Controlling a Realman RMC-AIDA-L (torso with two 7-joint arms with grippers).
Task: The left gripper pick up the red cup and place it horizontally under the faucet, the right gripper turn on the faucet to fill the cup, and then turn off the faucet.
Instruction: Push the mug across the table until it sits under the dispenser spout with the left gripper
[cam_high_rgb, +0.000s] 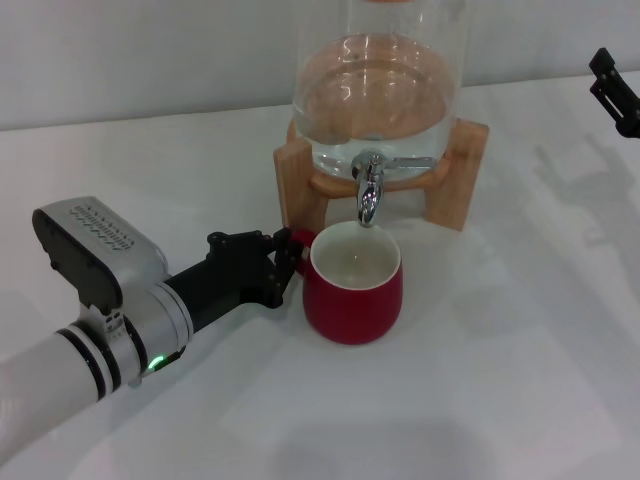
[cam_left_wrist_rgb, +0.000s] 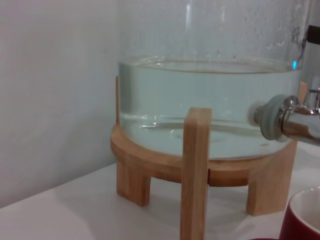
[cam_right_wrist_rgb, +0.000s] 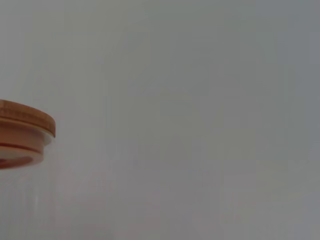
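Observation:
The red cup (cam_high_rgb: 352, 292) stands upright on the white table, its white inside open right below the spout of the chrome faucet (cam_high_rgb: 370, 195). The faucet's thin lever points to the right. My left gripper (cam_high_rgb: 288, 262) reaches in from the left and is shut on the cup's small handle. In the left wrist view the faucet (cam_left_wrist_rgb: 292, 122) shows beside the glass, and the cup's rim (cam_left_wrist_rgb: 306, 216) is at the corner. My right gripper (cam_high_rgb: 617, 92) hangs high at the far right edge, well away from the faucet.
The clear glass dispenser (cam_high_rgb: 380, 90), partly full of water, sits on a wooden stand (cam_high_rgb: 462, 180) behind the cup. The stand's legs (cam_left_wrist_rgb: 196, 170) show close in the left wrist view. The right wrist view shows only the dispenser's wooden lid (cam_right_wrist_rgb: 22, 131) and a bare wall.

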